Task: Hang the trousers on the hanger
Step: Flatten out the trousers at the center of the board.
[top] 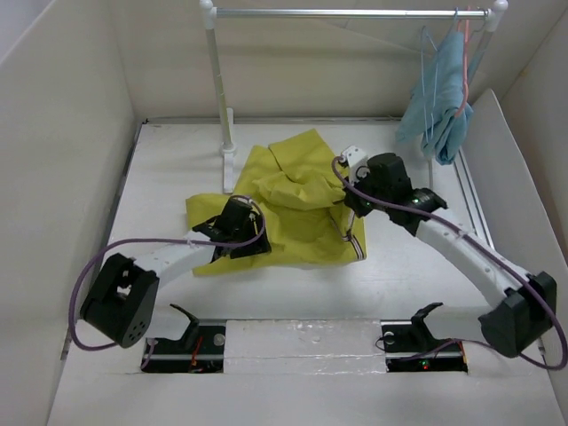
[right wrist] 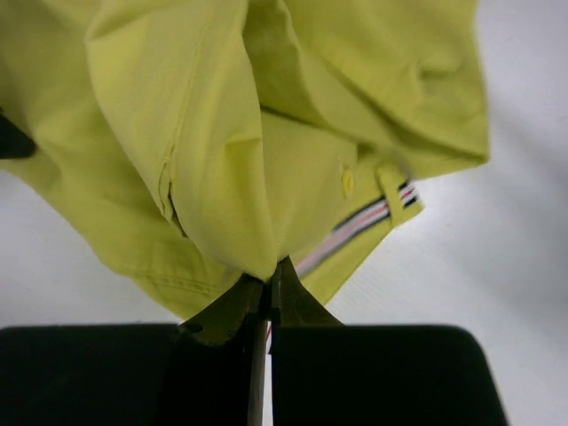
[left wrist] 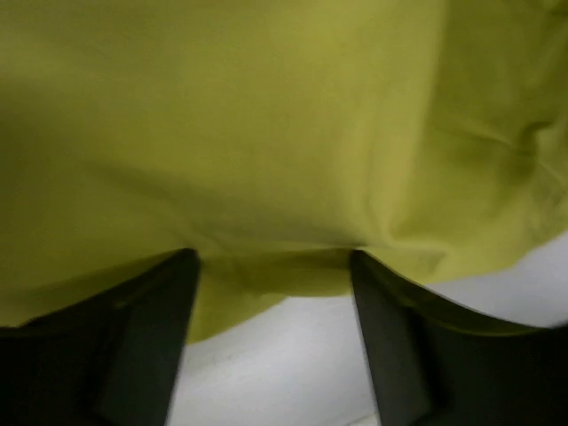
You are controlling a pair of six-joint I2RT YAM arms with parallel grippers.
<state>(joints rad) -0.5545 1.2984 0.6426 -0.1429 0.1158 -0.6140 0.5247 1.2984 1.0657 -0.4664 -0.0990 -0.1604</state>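
The mustard yellow-green trousers (top: pixel 297 200) lie crumpled on the white table (top: pixel 417 275). My right gripper (top: pixel 350 216) is shut on a fold of them near the striped waistband (right wrist: pixel 355 226), and the cloth hangs bunched from the closed tips (right wrist: pixel 269 284). My left gripper (top: pixel 234 232) is open at the trousers' near-left edge. In the left wrist view the cloth (left wrist: pixel 266 133) lies beneath both fingertips (left wrist: pixel 182 266), with bare table between the fingers. The pale-blue wire hanger (top: pixel 425 55) hangs on the rail at the back right, far from both grippers.
A metal rail (top: pixel 346 13) on white posts (top: pixel 218 98) spans the back. A pink hanger with light-blue cloth (top: pixel 441 98) hangs beside the wire hanger. White walls enclose the table on the left, back and right. Two dark slots sit at the near edge.
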